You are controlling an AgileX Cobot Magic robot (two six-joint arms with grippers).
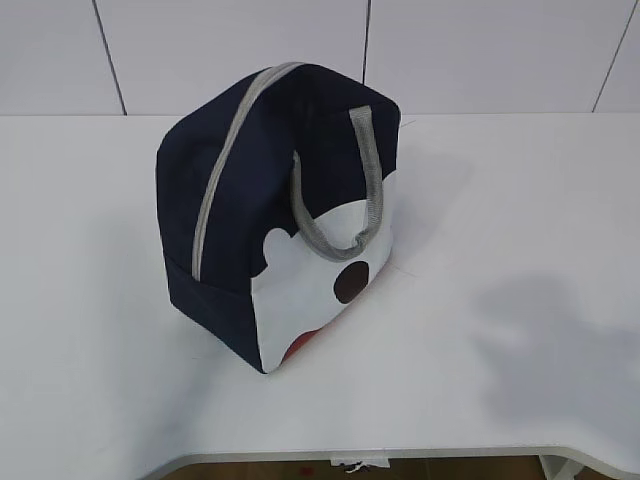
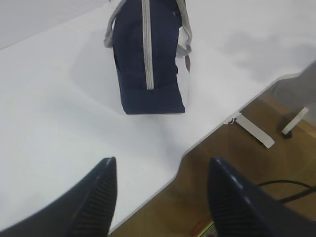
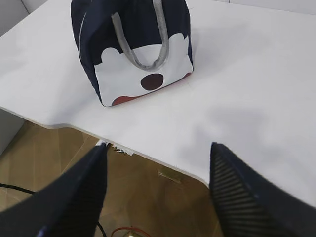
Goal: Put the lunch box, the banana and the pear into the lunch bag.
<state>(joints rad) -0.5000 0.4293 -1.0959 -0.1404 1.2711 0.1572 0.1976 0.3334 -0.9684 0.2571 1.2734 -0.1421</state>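
The navy-blue lunch bag (image 1: 270, 200) stands upright on the white table (image 1: 500, 200), its grey zipper (image 1: 228, 160) closed over the top and side. Grey handles and a white panel with a dark dot (image 1: 350, 283) face the front right. It also shows in the left wrist view (image 2: 148, 54) and in the right wrist view (image 3: 133, 44). My left gripper (image 2: 162, 170) is open and empty above the table's front edge, well short of the bag. My right gripper (image 3: 158, 158) is open and empty over the front edge too. The lunch box, banana and pear are out of view.
The table's front edge has a curved cut-out (image 2: 187, 148) with brown floor (image 3: 148, 197) below it. A white table leg (image 2: 254, 133) and cables (image 2: 286, 185) lie on the floor. A tiled wall (image 1: 300, 50) stands behind the table.
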